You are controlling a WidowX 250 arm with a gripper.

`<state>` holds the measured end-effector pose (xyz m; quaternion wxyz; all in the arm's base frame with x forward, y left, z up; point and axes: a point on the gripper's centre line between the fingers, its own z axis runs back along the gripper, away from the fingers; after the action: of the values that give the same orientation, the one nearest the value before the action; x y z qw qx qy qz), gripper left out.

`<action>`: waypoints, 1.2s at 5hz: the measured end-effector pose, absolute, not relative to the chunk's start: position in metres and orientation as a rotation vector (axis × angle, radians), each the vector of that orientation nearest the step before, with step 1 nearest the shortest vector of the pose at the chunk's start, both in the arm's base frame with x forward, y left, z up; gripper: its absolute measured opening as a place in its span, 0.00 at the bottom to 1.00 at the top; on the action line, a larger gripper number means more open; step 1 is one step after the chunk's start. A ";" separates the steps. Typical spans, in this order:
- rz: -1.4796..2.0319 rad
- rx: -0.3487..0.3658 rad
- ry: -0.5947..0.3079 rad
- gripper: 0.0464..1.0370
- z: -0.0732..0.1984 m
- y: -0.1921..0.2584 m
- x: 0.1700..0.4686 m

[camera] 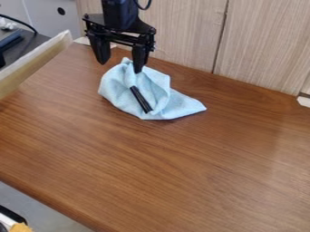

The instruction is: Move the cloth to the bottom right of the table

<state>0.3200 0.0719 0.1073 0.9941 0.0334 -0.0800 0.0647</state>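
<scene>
Camera view: the black gripper (120, 65) hangs from the top edge, left of the middle, over the far part of the brown table (200, 167). Its two fingers stand apart, pointing down, with a wide gap between them. The finger on the view's left hangs just beside the cloth (167, 105), while the tip of the other overlaps the cloth's top; whether it touches the fabric, I cannot tell. The cloth is light blue and lies crumpled on the table, left of the view's middle and nearer the far edge than the near one. It bunches up under the gripper, with loose folds on both sides, and tapers to a corner pointing right. A slim black stick (141, 99) lies across its folds, slanting from upper left to lower right. Behind the table stands a wall (187, 31) of pale wood-grain panels, with a dark upright seam between two of them. A pale board (36, 61) runs along the table's upper left side, and beyond it are a dark surface (30, 44) and a black cable (18, 21). A small white piece (304, 101) sits at the right edge, by the foot of the wall. In the bottom left corner, past the table's edge, is something orange-yellow (21, 228), partly cut off.
</scene>
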 end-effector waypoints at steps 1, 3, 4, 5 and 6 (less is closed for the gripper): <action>0.132 0.063 -0.128 0.96 0.097 0.072 0.320; 0.307 0.035 -0.051 0.96 0.076 0.123 0.332; 0.407 -0.015 -0.037 0.96 0.074 0.151 0.340; 0.486 -0.104 0.009 0.96 0.058 0.174 0.350; 0.504 -0.149 0.041 0.96 0.046 0.176 0.357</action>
<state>0.3573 0.1763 0.0461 0.9654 -0.0737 0.0202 0.2493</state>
